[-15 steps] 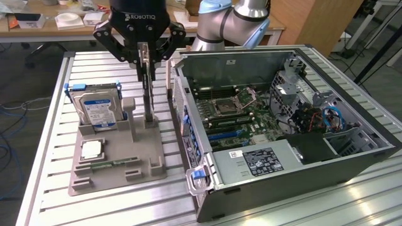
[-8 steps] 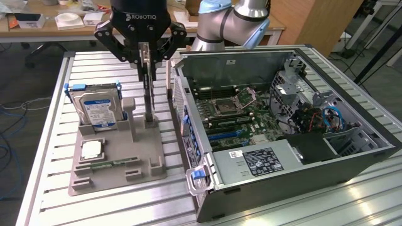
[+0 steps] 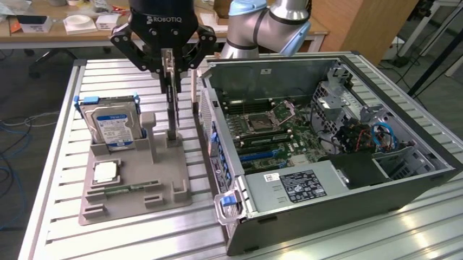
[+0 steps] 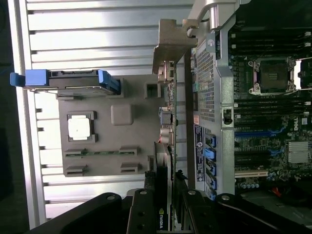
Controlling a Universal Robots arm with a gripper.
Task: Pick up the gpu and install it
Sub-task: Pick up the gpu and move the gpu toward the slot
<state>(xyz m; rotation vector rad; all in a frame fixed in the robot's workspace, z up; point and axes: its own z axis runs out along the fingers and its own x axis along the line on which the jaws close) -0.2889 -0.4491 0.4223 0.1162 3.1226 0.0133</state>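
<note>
The gpu hangs on edge above the grey holder tray, a thin dark card with its silver bracket at one end. My gripper comes down from above and is shut on the card's upper edge. The card's lower edge is clear of the holder. In the wrist view the gpu runs edge-on between the black fingers of my gripper, with the bracket at its far end.
The open computer case lies at the exterior view's right of the holder, motherboard and blue slot exposed. A blue-labelled hard drive, a processor chip and a memory stick sit on the holder. Slatted metal table underneath.
</note>
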